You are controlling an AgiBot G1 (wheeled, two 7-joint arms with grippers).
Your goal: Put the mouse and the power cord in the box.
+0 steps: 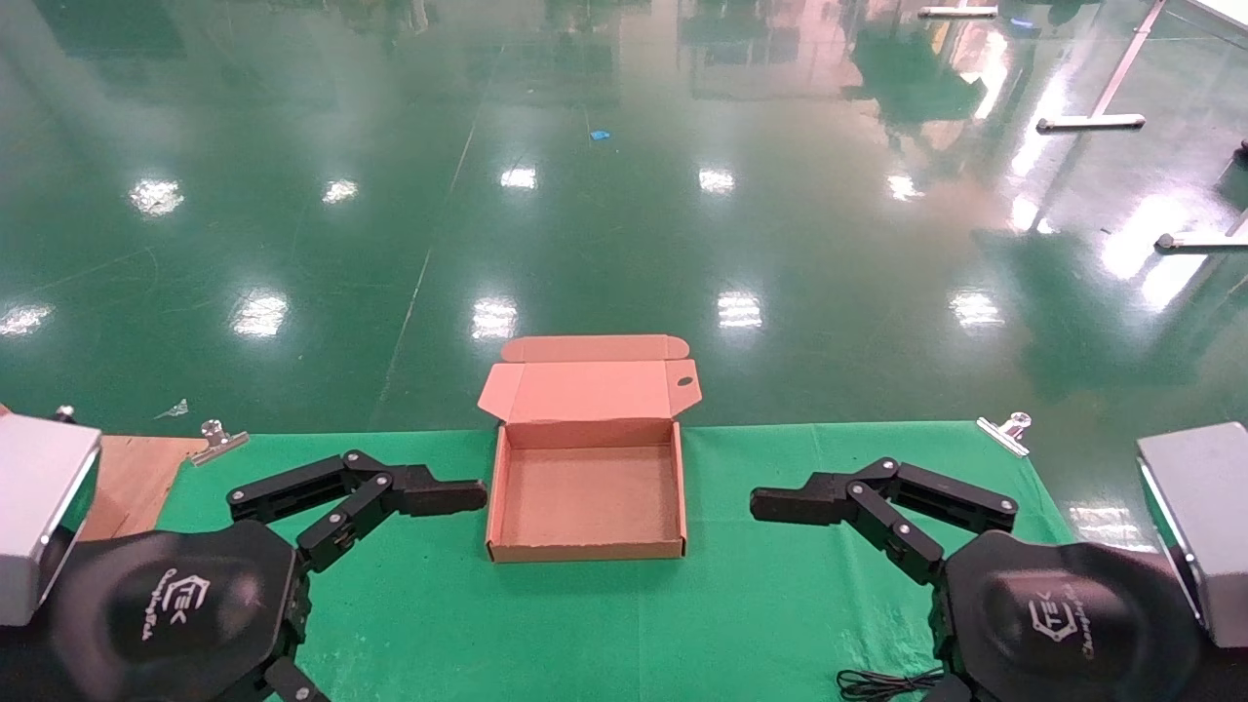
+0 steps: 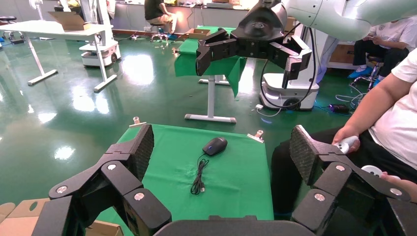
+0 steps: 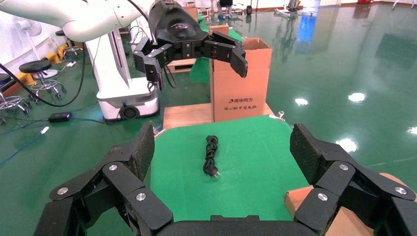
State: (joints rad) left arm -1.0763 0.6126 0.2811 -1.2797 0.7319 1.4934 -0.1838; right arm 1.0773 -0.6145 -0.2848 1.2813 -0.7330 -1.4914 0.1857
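The brown cardboard box [image 1: 585, 487] lies open and empty at the middle of the green cloth, its lid folded back. The black mouse [image 2: 215, 146] rests on the cloth with its thin cable [image 2: 199, 177] coiled beside it, on my right side. In the head view only a bit of that cable [image 1: 882, 682] shows. The bundled black power cord [image 3: 211, 155] lies on the cloth on my left side and is hidden in the head view. My left gripper [image 1: 458, 497] [image 2: 222, 146] hovers left of the box, open and holding nothing. My right gripper [image 1: 780, 505] [image 3: 223, 143] hovers right of it, also open.
Metal clips [image 1: 219, 439] [image 1: 1009, 429] pin the cloth at the far corners. A wooden board [image 1: 136, 478] and a tall carton [image 3: 241, 78] stand at the left end. A seated person [image 2: 383, 123] is beyond the right end. Grey housings [image 1: 39, 507] [image 1: 1199, 517] flank the table.
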